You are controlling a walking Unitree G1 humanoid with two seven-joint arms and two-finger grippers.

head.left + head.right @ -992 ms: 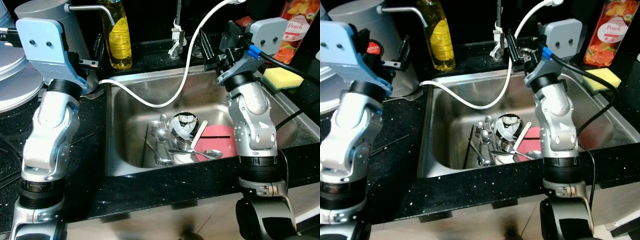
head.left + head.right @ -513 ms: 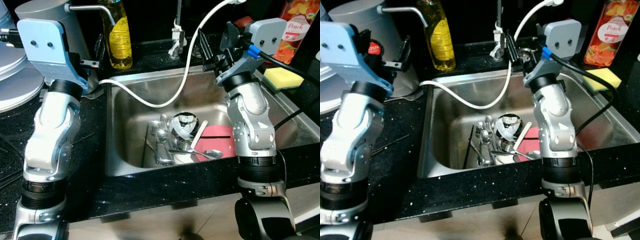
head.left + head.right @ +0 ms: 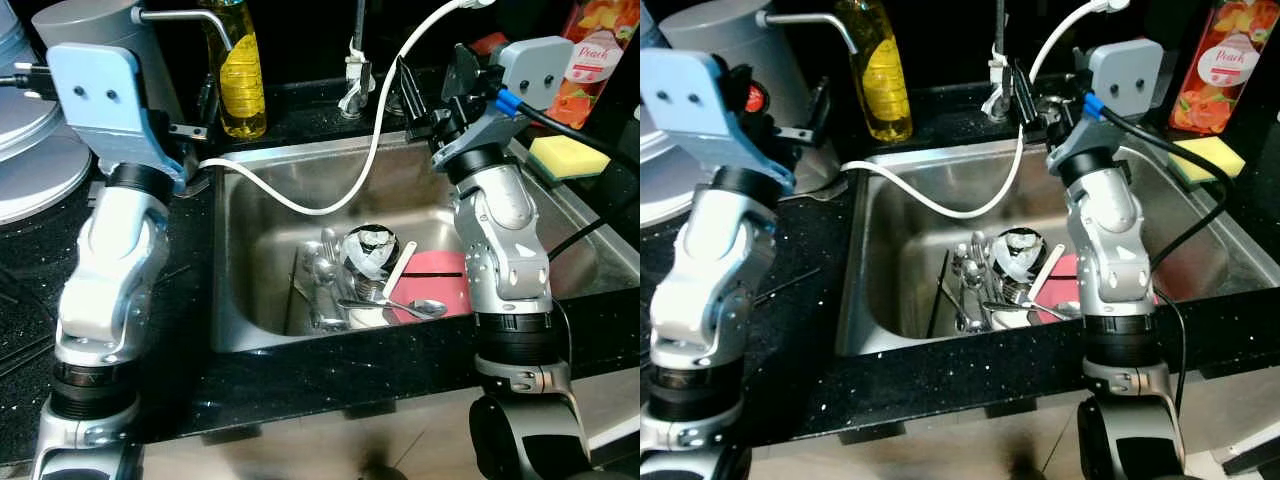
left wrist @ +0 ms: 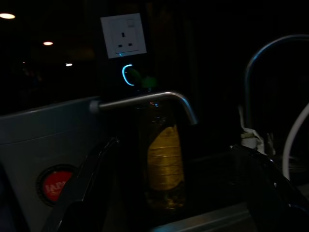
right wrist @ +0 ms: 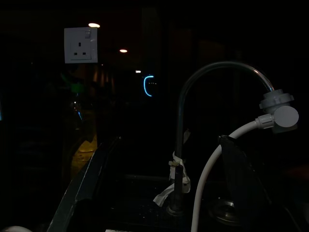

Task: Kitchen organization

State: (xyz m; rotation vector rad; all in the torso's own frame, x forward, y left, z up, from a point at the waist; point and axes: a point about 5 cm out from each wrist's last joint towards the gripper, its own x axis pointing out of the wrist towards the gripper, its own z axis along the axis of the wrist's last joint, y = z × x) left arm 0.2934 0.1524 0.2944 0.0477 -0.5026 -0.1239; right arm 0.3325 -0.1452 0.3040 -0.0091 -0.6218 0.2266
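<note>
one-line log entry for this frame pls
left end effector: open, raised by grey canister | right end effector: open, raised near tap | sink: cutlery, red plate untouched

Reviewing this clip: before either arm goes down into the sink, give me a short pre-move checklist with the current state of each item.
1. Right tool empty, fingers apart: ok.
2. Left tool empty, fingers apart: ok.
3. White hose clear of the path: not ok; it drapes across the sink above the dishes.
4. Target reachable: ok; cutlery, a steel bowl and a pink plate lie uncovered.
5. Oil bottle upright behind the sink: ok.
6. Tap running: cannot tell.
</note>
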